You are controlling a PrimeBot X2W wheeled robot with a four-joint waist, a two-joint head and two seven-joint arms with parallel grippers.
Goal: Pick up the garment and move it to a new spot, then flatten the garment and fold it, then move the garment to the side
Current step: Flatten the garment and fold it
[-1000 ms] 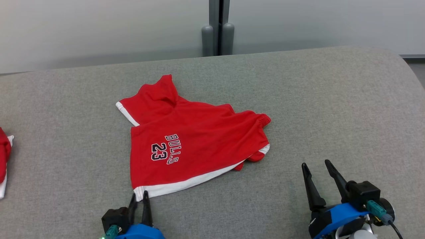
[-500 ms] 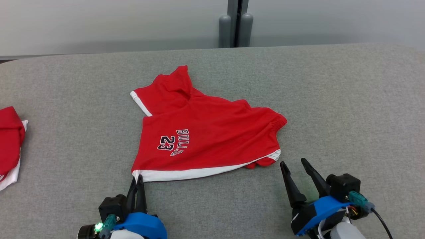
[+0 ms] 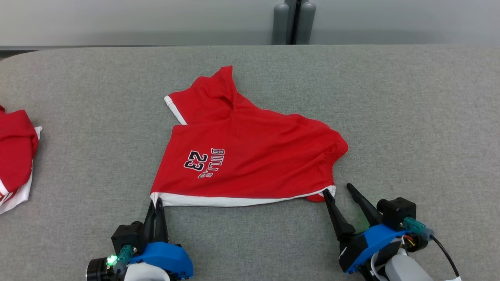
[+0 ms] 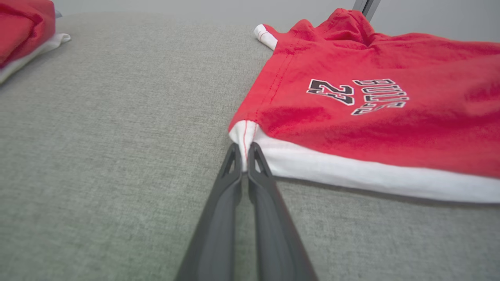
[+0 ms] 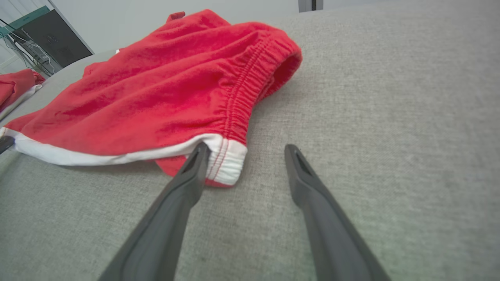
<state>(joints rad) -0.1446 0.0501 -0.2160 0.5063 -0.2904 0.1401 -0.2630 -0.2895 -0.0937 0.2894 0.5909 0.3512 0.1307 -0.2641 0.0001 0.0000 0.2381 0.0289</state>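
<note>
The garment [image 3: 250, 156] is a pair of red shorts with a white hem and "BULLS 23" print, lying spread on the grey padded surface [image 3: 410, 117]. My left gripper [image 3: 155, 203] is shut on the garment's near left white hem corner [image 4: 243, 134]; in the left wrist view the left gripper [image 4: 243, 150] pinches that corner between its tips. My right gripper [image 3: 338, 189] stands open at the near right hem corner [image 5: 226, 160], where its left finger [image 5: 197, 154] touches the white band and its right finger [image 5: 293, 154] rests on bare surface.
A second red and white garment [image 3: 15, 156] lies bunched at the far left edge of the surface. Behind the surface stands a pale wall with a grey post [image 3: 293, 21]. Bare grey surface stretches to the right of the shorts.
The left gripper has closed on the hem corner. The head camera turned, shifting the whole view. The right gripper has moved in to the right hem corner and stays open.
</note>
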